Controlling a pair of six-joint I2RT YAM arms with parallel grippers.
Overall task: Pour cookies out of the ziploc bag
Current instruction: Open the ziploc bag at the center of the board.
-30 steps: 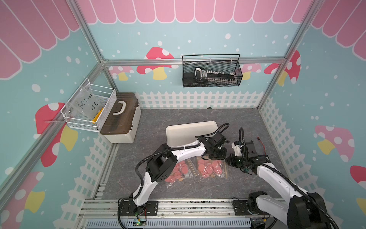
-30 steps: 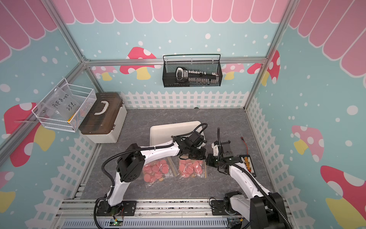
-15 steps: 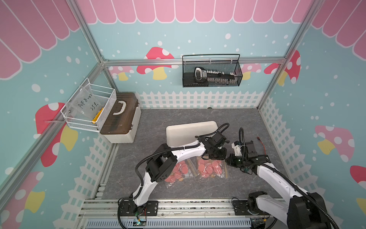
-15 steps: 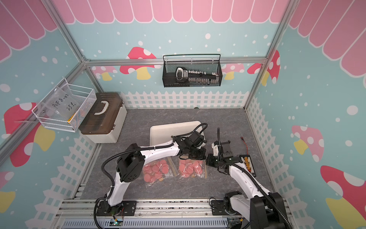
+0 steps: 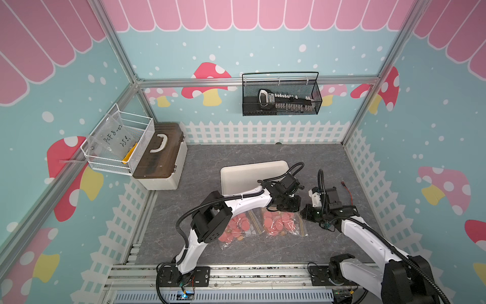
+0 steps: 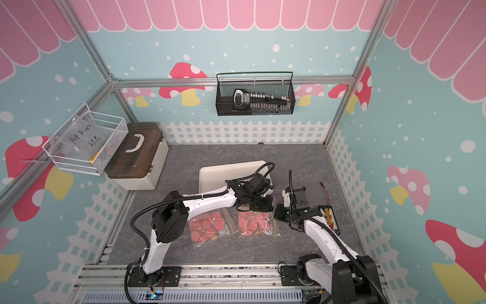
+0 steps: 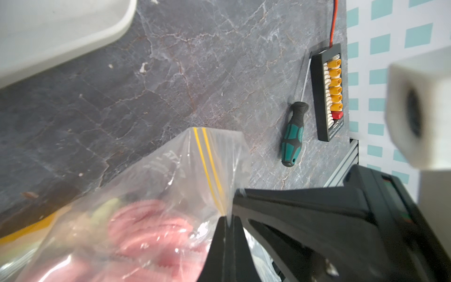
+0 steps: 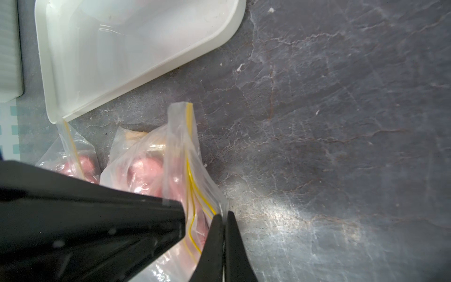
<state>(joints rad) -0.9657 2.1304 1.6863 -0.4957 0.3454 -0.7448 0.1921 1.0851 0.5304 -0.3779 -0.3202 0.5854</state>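
1. While both arms lean in over the grey stone-patterned surface [image 5: 263, 152], two clear bags of pink-red cookies lie side by side near its front edge.
2. The arms are working on the ziploc bag [image 5: 282, 223] nearer the right arm. Its cookies [image 5: 276, 222] are all inside it. The second bag [image 5: 236, 229] lies just beside it, partly under the left arm.
3. A white tray [image 5: 236, 173] sits empty at the middle of the surface, just behind the bags.
4. The left claw [image 7: 228, 219] is pinched tight on the bag's top edge, right at the yellow zip strip [image 7: 207, 166], with thin plastic caught between its tips.
5. The right claw [image 8: 223, 216] is likewise closed hard on the plastic lip at the same end of the bag, where the yellow lines bow apart a little.
6. Whether each claw holds a separate lip cannot be told.
7. This looks like the opening step: the seal is gripped, and nothing has been poured.
8. The next move likely calls for drawing the two claws apart to split the zip. The bag could then be lifted and its mouth tipped over the tray.
9. The film is thin and slippery, so a grip could slip off.
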